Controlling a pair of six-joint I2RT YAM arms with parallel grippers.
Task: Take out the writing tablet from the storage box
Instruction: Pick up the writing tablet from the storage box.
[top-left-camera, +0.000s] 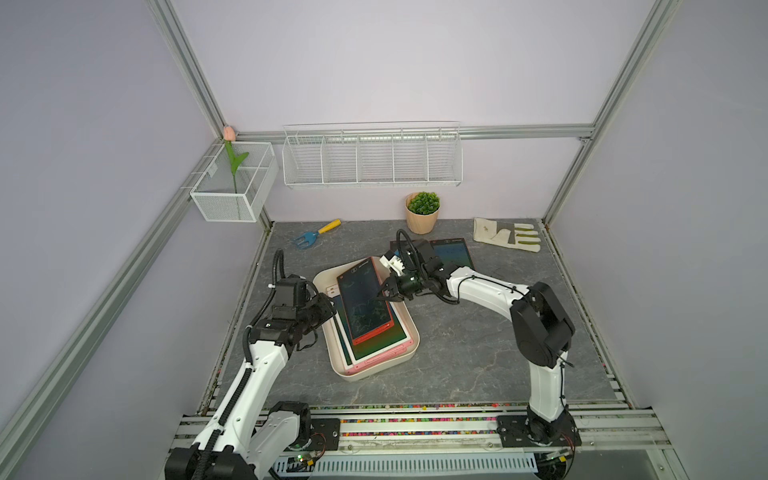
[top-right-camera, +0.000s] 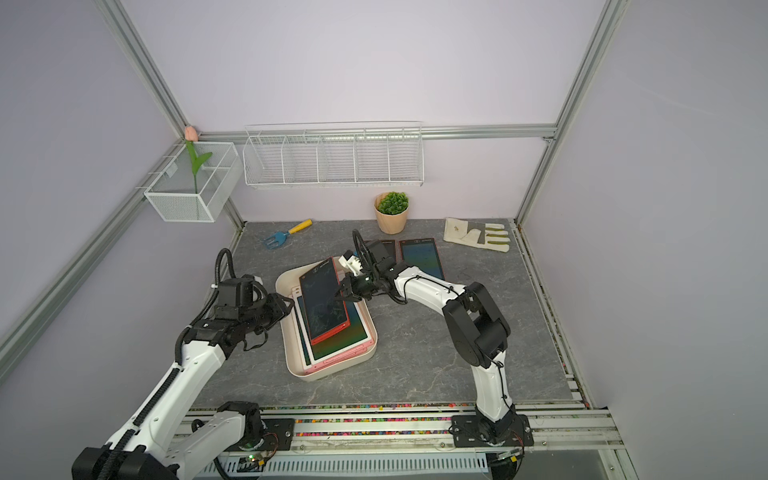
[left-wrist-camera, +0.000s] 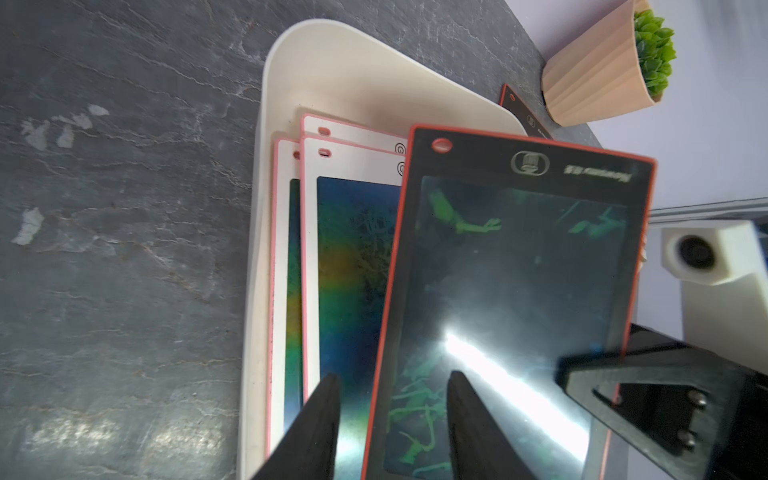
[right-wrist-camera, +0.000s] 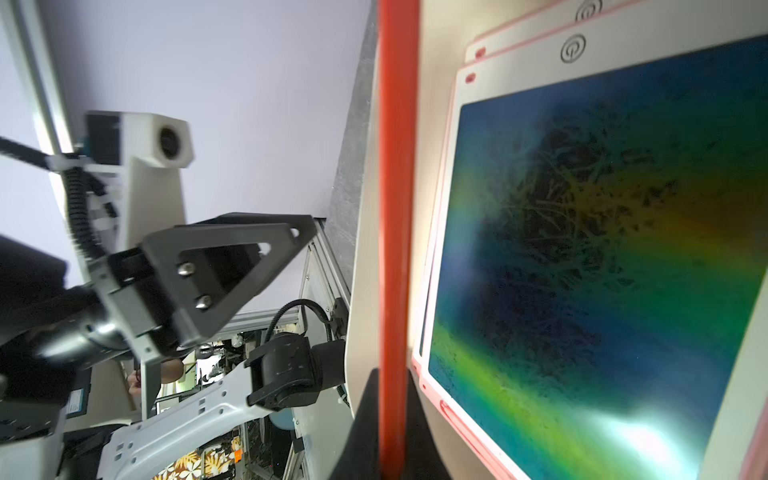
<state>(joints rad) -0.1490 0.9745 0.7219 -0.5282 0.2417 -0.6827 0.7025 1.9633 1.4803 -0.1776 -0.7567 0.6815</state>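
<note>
The cream storage box (top-left-camera: 326, 276) (top-right-camera: 286, 279) lies mid-table and holds a stack of writing tablets. On top is a red-framed tablet (top-left-camera: 365, 303) (top-right-camera: 324, 305) (left-wrist-camera: 511, 270), tilted, its right side raised off the stack. My right gripper (top-left-camera: 384, 293) (top-right-camera: 338, 296) (right-wrist-camera: 392, 382) is shut on that tablet's red long edge (right-wrist-camera: 395, 208). Pink-framed tablets (top-left-camera: 374, 349) (left-wrist-camera: 353, 249) (right-wrist-camera: 582, 249) lie flat underneath. My left gripper (top-left-camera: 330, 309) (top-right-camera: 286, 307) (left-wrist-camera: 395, 382) hovers open at the box's left side, its fingers on either side of the red tablet's left edge without touching it.
Two more tablets (top-left-camera: 453, 253) (top-right-camera: 419, 257) lie on the table behind the right arm. A potted plant (top-left-camera: 422, 212), a glove (top-left-camera: 507, 235) and a blue garden fork (top-left-camera: 318, 235) sit along the back. A wire rack (top-left-camera: 372, 160) and a mesh basket (top-left-camera: 235, 183) hang on the walls.
</note>
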